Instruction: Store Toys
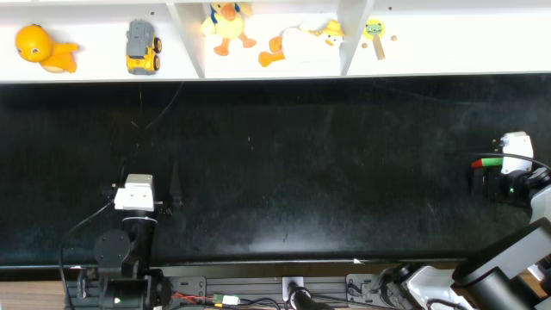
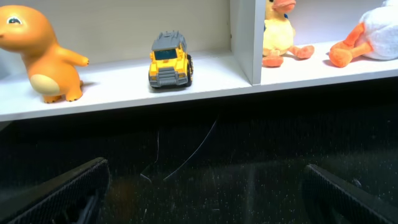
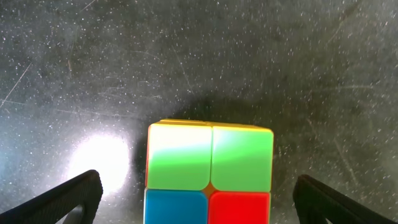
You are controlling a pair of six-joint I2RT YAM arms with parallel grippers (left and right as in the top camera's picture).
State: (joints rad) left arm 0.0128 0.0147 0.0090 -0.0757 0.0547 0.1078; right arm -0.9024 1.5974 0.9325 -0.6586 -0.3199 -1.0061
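One toy lies on the worktop (image 1: pixel 301 172): a puzzle cube (image 3: pixel 209 177) with green, blue and red faces, at the far right and well apart from the shelf (image 1: pixel 275 79). My right hand (image 3: pixel 196 183) hangs straight above it with its fingers spread wide, one to each side and touching nothing. My left hand (image 2: pixel 205 186) is also spread and empty, raised over the worktop and facing the shelf. An orange dinosaur (image 2: pixel 43 56), a yellow truck (image 2: pixel 169 61), a yellow duck (image 2: pixel 280 31), a white duck (image 2: pixel 367 40) and a small green figure (image 1: pixel 374 33) already sit there.

I see a few risks. The cube's faces look smooth and glossy, so a light pinch could let it slide out on the lift. If I close off-square on a corner, it may spin or its layers may twist. The carry across to the shelf is long, and a low approach could clip the shelf's front edge. The figure's compartment looks the roomiest, but a careless drop could still knock the figure over.

I can read no writing, label or brand on the cube or on any toy.
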